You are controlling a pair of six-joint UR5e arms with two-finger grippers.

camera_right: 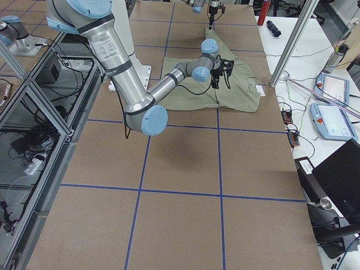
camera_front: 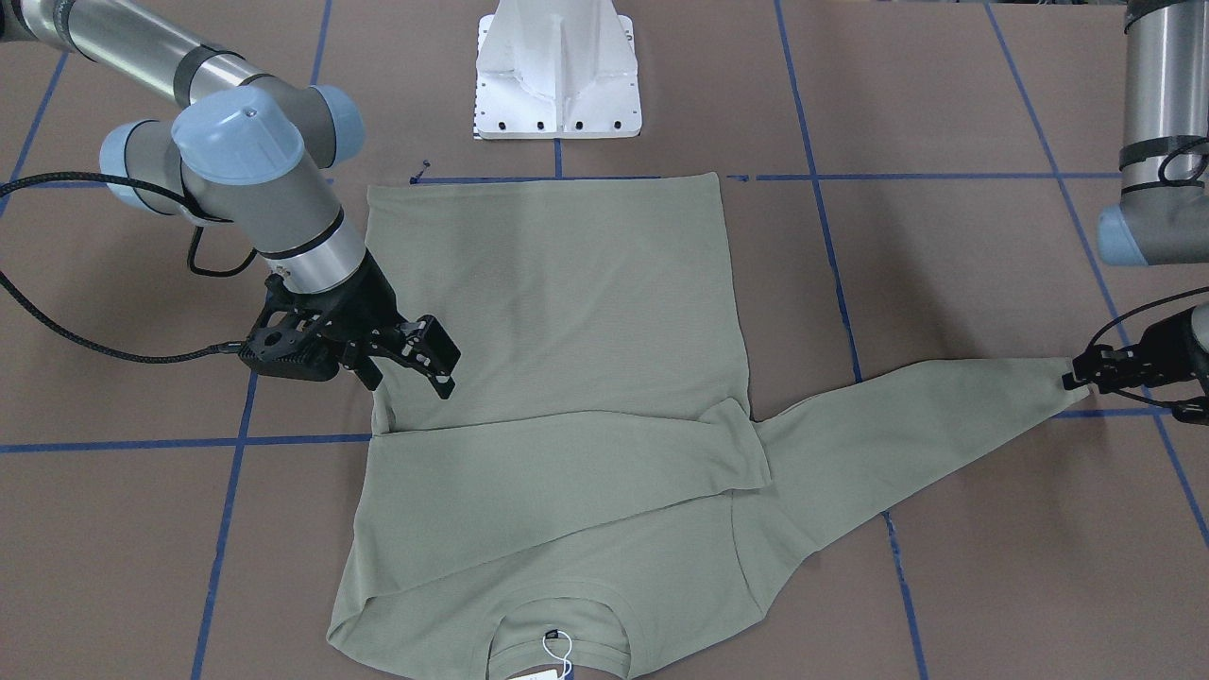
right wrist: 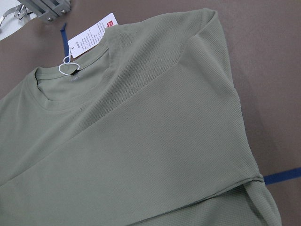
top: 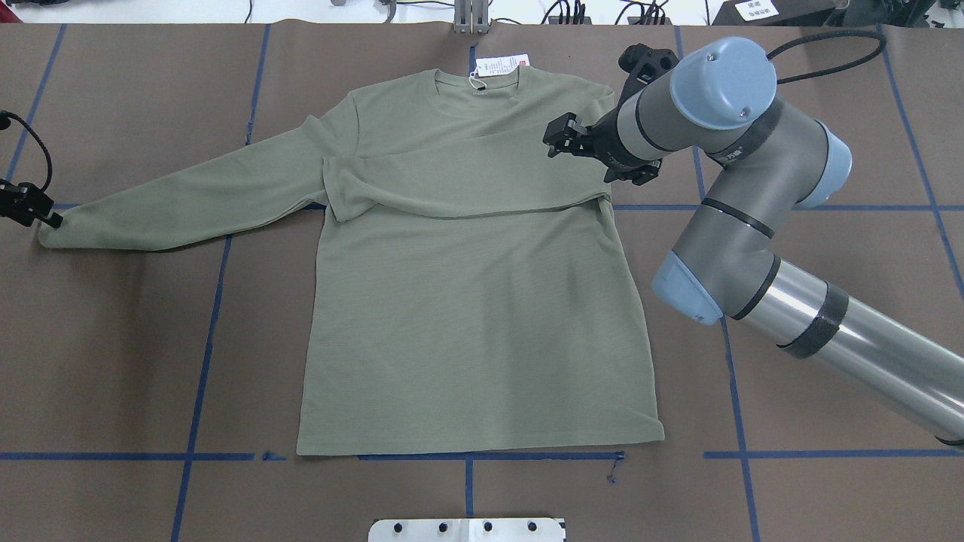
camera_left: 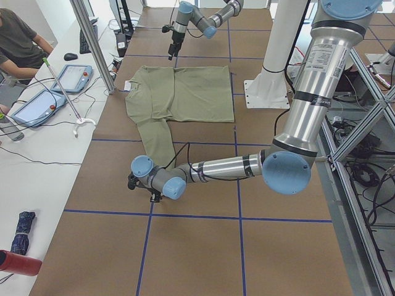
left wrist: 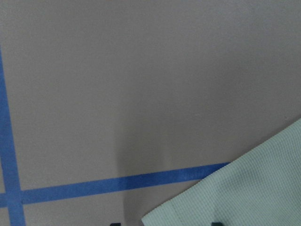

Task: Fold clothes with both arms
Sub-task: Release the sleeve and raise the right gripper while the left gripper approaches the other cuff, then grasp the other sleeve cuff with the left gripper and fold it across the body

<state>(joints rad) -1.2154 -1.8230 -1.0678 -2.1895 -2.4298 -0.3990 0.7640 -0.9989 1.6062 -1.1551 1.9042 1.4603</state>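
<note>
Over brown table (top: 113, 339), right gripper (camera_front: 408, 382) gapes above shirt (camera_front: 567, 312).

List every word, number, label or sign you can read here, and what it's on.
No text is legible in any view.
The hang tag on the shirt: red mark and fine print, too small to read.
The collar print: too faint.
The white label at the overhead view's top right: blurred.

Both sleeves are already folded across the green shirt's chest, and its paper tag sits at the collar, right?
Not both. Only one sleeve is folded across the chest of the shirt; the other sleeve lies stretched out sideways, its end by the left claw. The overhead view shows it.
</note>
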